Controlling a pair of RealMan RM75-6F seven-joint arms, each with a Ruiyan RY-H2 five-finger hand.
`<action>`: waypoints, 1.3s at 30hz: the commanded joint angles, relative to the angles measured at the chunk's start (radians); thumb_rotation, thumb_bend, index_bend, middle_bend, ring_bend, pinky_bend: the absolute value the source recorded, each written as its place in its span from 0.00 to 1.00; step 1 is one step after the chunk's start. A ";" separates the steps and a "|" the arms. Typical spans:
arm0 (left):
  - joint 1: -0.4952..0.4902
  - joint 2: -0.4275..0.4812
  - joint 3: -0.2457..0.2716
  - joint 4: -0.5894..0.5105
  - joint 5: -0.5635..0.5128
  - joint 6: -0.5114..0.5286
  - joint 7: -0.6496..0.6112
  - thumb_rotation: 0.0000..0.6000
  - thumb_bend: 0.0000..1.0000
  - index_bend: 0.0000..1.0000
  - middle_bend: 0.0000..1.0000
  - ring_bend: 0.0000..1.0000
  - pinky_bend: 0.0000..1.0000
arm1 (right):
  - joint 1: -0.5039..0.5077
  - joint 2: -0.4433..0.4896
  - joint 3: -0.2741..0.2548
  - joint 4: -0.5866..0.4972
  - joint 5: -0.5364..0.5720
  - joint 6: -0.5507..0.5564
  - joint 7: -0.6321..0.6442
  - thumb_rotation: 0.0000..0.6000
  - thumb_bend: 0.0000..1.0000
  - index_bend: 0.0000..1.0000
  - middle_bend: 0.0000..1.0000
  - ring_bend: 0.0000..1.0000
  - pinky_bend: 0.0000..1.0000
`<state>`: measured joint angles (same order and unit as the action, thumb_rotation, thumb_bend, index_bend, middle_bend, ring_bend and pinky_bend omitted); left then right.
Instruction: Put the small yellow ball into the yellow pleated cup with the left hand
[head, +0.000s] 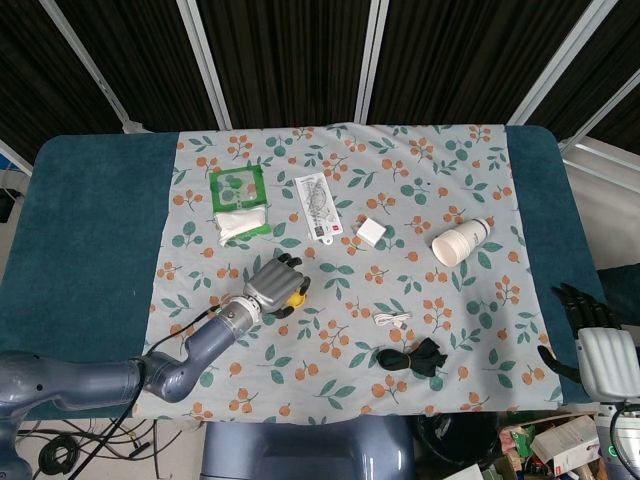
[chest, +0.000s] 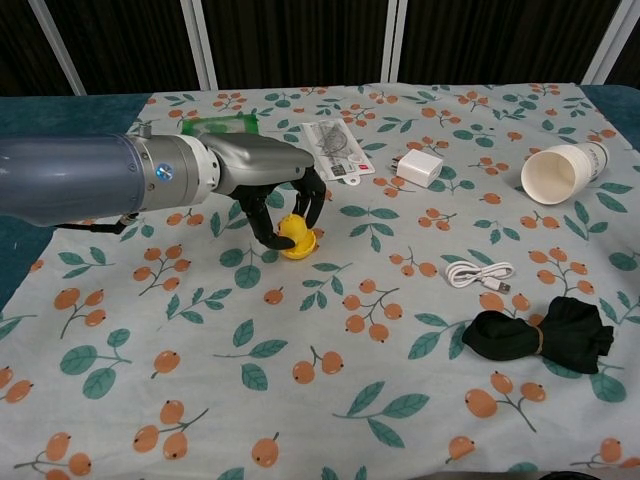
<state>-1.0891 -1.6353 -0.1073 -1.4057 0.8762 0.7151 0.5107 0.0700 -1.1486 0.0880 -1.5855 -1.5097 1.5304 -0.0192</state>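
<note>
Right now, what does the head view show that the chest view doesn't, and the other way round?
Only the head view shows the right hand, idle off the table's right edge. Only the chest view shows the small yellow ball between the left hand's fingers, just above the yellow pleated cup. Both show the left hand, white paper cup and black bundle.
</note>
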 joint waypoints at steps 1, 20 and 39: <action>-0.005 -0.008 0.004 0.010 -0.004 -0.002 0.003 1.00 0.36 0.46 0.46 0.13 0.15 | 0.000 0.000 0.000 0.000 0.001 -0.001 0.001 1.00 0.12 0.14 0.10 0.13 0.19; -0.007 -0.014 0.008 0.030 0.004 0.009 -0.010 1.00 0.27 0.25 0.28 0.11 0.14 | 0.000 -0.001 0.000 0.000 0.001 -0.002 0.003 1.00 0.12 0.14 0.10 0.13 0.19; 0.091 0.266 -0.041 -0.260 0.013 0.160 -0.090 1.00 0.24 0.14 0.12 0.00 0.09 | 0.000 0.003 0.002 -0.002 0.003 -0.002 -0.002 1.00 0.12 0.14 0.10 0.13 0.19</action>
<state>-1.0374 -1.4298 -0.1386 -1.6048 0.8802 0.8318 0.4542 0.0699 -1.1460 0.0898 -1.5871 -1.5066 1.5282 -0.0210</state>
